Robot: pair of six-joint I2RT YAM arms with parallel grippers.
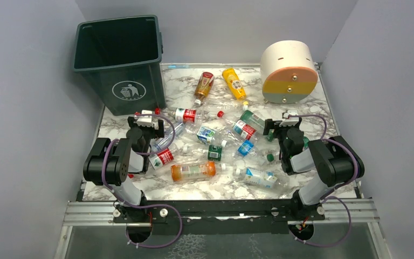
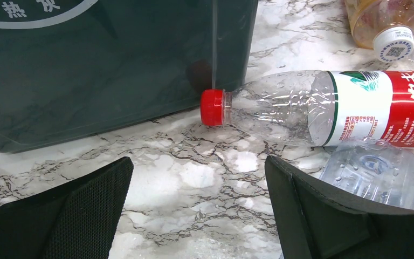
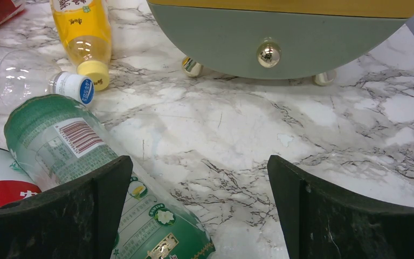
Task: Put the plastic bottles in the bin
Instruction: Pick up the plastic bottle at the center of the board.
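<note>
The left pincer is released, its black fingers spread wide over bare white marble-patterned bench. Just beyond it a clear plastic bottle with a red cap and red-and-white label lies on its side, cap right at the lower corner of the tall dark green rectangular plastic bin. A crumpled clear plastic bottle lies against one finger.

The right pincer is also released and grasps nothing. A clear plastic bottle with a green label lies partly under one finger. Farther off lie a yellow plastic bottle with a yellow cap and the big cream cylinder with a yellow, pink and grey face.

From above, the other plastic bottles lie scattered on the bench between the arms. The bin stands upright at the far left corner.
</note>
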